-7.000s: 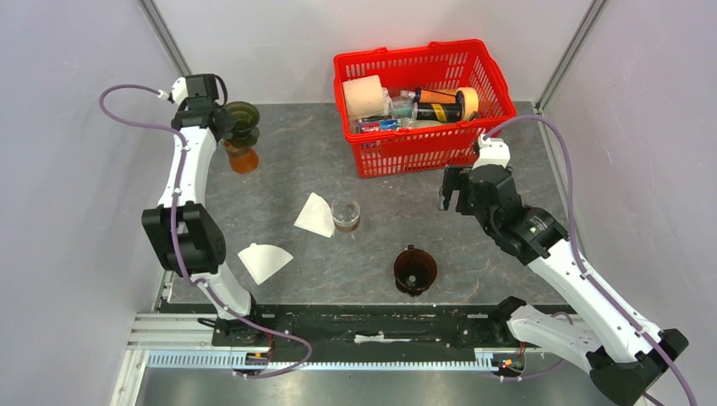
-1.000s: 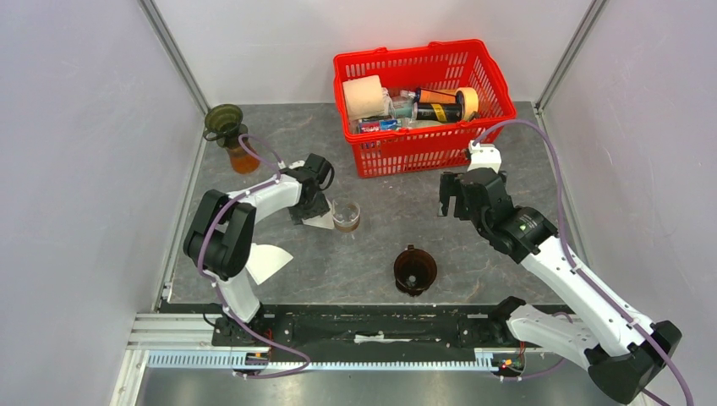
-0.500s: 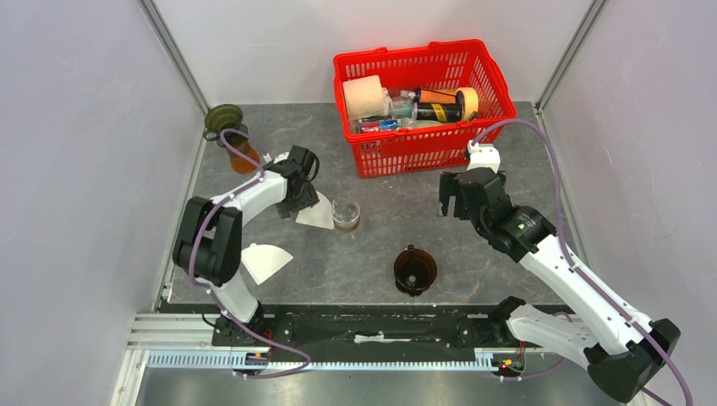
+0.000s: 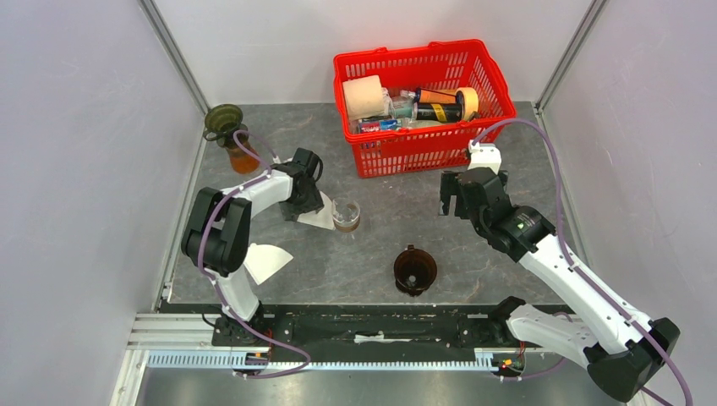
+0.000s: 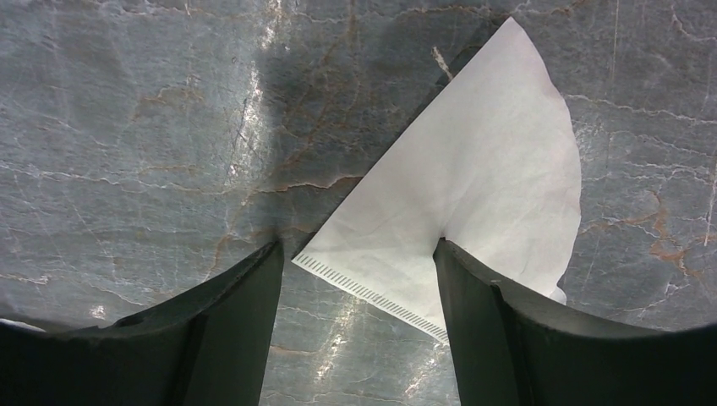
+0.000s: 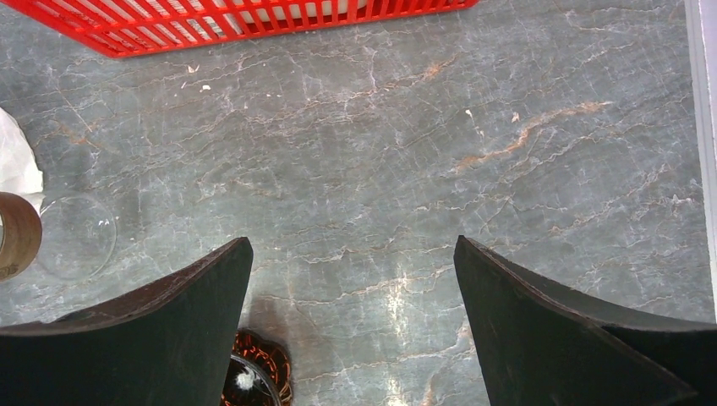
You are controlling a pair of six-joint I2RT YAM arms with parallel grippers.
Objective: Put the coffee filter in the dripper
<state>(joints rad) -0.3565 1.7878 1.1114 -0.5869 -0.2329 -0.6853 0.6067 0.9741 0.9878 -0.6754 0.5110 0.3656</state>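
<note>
A white, fan-shaped coffee filter [image 4: 322, 220] lies flat on the grey table next to a small glass [image 4: 346, 215]. My left gripper [image 4: 305, 201] is low over the filter's left part, open. In the left wrist view the filter [image 5: 473, 161] spreads up and right. Its perforated seam runs between the two fingers of my left gripper [image 5: 357, 245], and the right finger [image 5: 507, 338] overlaps the paper. The brown dripper [image 4: 415, 271] stands at the front centre with nothing in it. My right gripper [image 4: 452, 193] hangs open above the table, behind and to the right of the dripper [image 6: 254, 385].
A second white filter [image 4: 264, 260] lies near the left arm's base. A dark green dripper on an amber carafe [image 4: 227, 127] stands at the back left. The red basket [image 4: 499, 89], full of items, sits at the back. Side walls close in on both sides.
Seven seconds ago my left gripper was at the green dripper; now it is over the filter. In the last second it shifted slightly and its jaws widened. The right arm barely moved.
</note>
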